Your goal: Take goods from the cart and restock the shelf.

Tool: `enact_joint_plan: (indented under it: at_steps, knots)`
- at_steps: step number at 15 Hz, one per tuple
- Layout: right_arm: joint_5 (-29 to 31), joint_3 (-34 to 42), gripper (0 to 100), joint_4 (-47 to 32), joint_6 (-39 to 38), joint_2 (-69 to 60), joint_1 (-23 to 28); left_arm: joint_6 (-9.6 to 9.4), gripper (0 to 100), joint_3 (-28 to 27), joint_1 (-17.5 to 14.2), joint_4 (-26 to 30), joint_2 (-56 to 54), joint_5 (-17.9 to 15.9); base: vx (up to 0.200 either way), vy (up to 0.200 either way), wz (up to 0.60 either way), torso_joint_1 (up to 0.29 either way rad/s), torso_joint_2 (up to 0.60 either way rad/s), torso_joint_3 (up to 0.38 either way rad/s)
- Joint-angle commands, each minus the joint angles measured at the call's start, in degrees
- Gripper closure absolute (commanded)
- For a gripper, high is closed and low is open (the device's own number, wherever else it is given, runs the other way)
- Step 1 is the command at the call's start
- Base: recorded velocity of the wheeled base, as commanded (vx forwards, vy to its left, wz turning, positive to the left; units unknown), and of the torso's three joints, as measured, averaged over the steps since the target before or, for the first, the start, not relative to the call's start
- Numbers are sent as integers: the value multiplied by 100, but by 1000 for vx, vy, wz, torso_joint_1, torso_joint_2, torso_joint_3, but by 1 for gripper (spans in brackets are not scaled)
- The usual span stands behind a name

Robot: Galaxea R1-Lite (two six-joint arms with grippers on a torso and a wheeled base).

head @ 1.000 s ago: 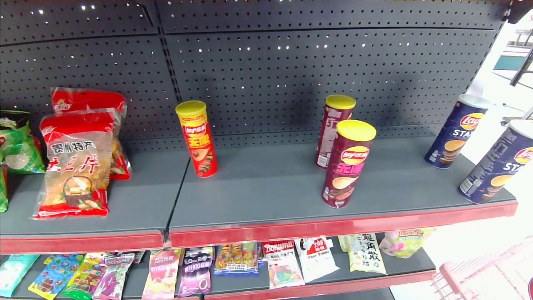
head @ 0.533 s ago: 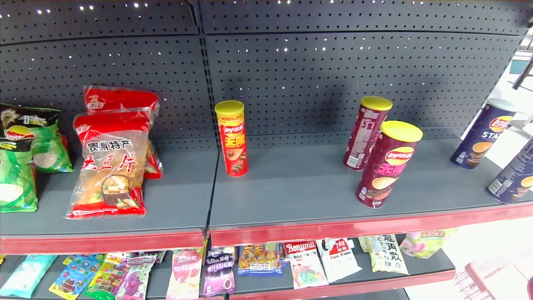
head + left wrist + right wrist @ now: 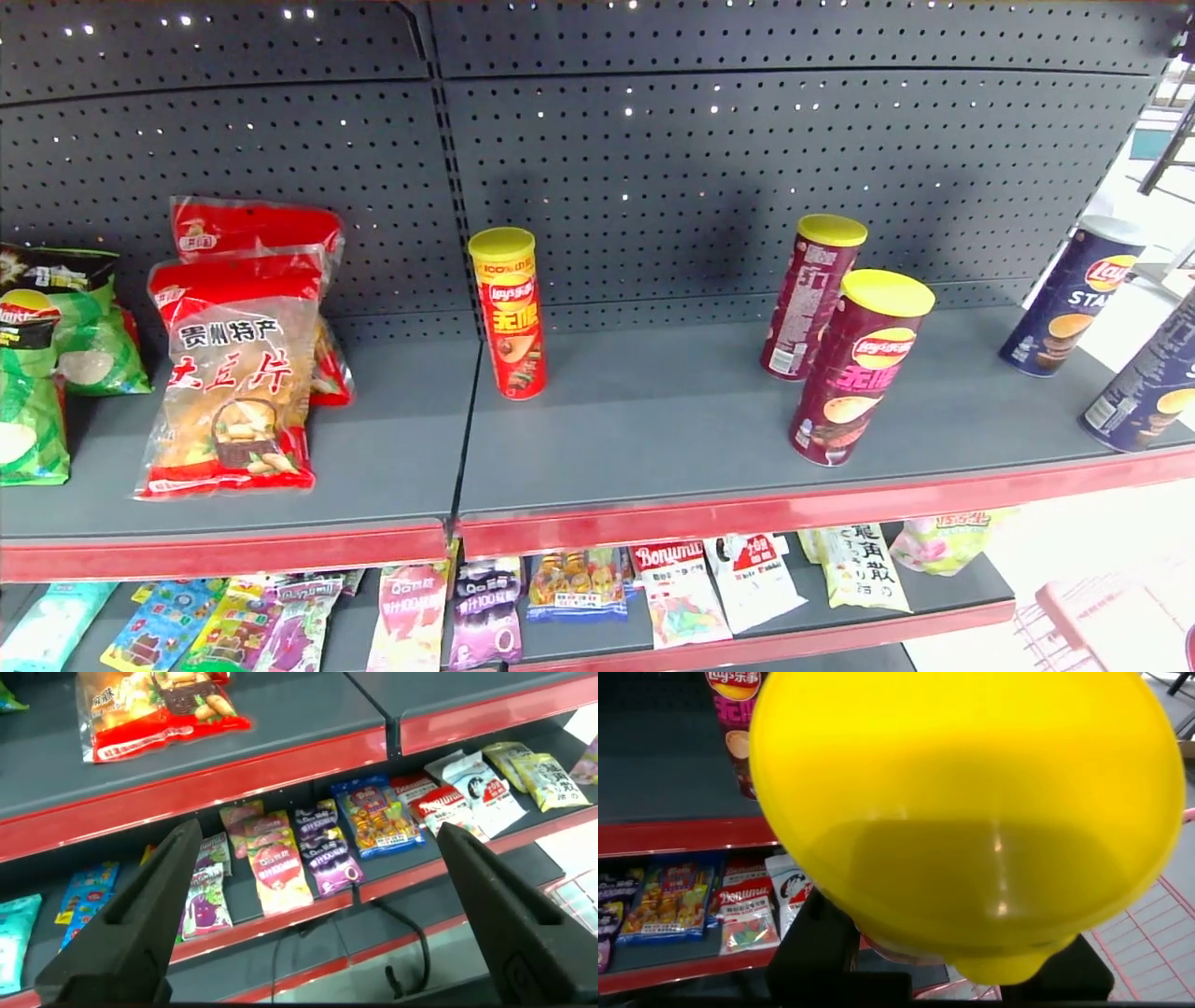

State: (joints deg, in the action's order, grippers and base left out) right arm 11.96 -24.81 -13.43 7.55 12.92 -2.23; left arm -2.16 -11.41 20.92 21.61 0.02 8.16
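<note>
A chip can with a yellow lid (image 3: 971, 812) sits close up in my right gripper (image 3: 938, 963), which is shut on it; the lid hides the can's body. On the grey upper shelf (image 3: 653, 439) stand a red can (image 3: 507, 313), two maroon cans (image 3: 812, 296) (image 3: 859, 366) and two blue cans (image 3: 1069, 297) (image 3: 1144, 383). My left gripper (image 3: 318, 831) hangs open below the shelf's red front edge (image 3: 234, 761), in front of the lower shelf, with nothing between its fingers. The front maroon can (image 3: 738, 728) also shows past the lid.
Red snack bags (image 3: 233, 373) and green chip bags (image 3: 47, 355) fill the shelf's left part. Free room lies between the red can and the maroon cans. Small packets (image 3: 579, 583) line the lower shelf. A pink cart (image 3: 1102, 621) stands low on the right.
The head camera swung left, then slightly back right, so the whole shelf picture shifted. The goods on the shelf stay where they were.
</note>
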Motion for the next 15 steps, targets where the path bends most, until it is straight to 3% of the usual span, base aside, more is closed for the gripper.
enact_joint_plan:
  at_steps: [1, 4, 7, 9, 12, 13, 14, 15]
  knots:
    - [-1, 2, 100, -1, 1, 9, -5, 5, 0, -2, -9, -8, -2, 2, 0, 0, 0, 0, 0, 0]
    - [-1, 2, 100, -1, 10, 9, -5, 40, 0, 7, -9, -8, -2, -7, 0, 0, 0, 0, 0, 0]
    - [-53, 90, 100, -10, 54, -246, -23, 348, 0, 7, 0, -8, -2, -139, 0, 0, 0, 0, 0, 0]
    - [-97, 231, 100, -10, 168, -633, 12, 216, 0, 7, 9, -8, -2, -385, 0, 0, 0, 0, 0, 0]
    - [-80, 415, 100, -10, 265, -958, 47, 5, 0, -89, 9, -96, 349, -402, 0, 0, 0, 0, 0, 0]
    - [-62, 451, 100, 7, 265, -967, 65, 304, 0, -670, 9, -896, 1676, -438, 0, 0, 0, 0, 0, 0]
    - [-71, 459, 100, -1, 274, -967, 74, 752, 0, -1030, 9, -1353, 2502, -411, 0, 0, 0, 0, 0, 0]
    - [-106, 494, 100, -1, 291, -958, 65, 1016, 0, -1821, -35, -1871, 4041, -315, 0, 0, 0, 0, 0, 0]
